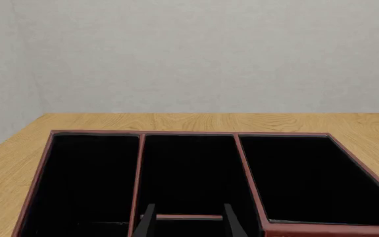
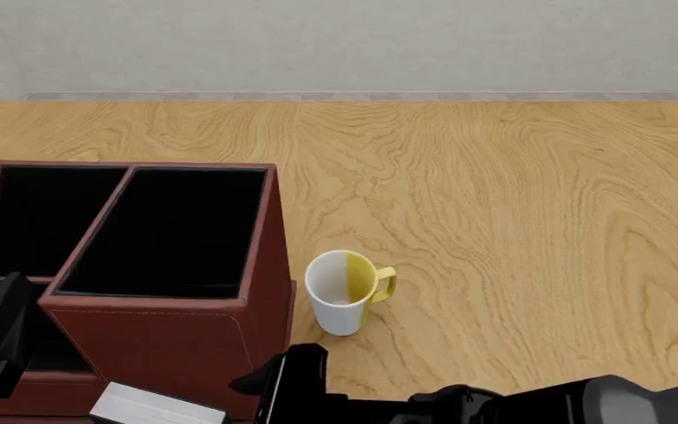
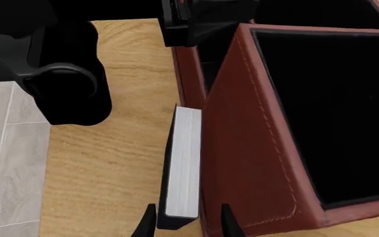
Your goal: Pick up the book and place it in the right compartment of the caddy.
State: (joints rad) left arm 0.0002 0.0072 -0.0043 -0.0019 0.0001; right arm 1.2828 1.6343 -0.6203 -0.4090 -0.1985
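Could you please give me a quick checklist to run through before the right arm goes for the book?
1. Book in view, lying against the caddy's outer wall: ok.
2. Right gripper lined up with one fingertip on each side of the book's near end: ok.
3. Right gripper open: ok.
4. Book actually gripped: not ok, fingers not yet closed on it.
5. Right compartment free of objects: ok.
6. Mug stands apart from the book: ok.

Right gripper (image 3: 188,219) jaws apart, low.
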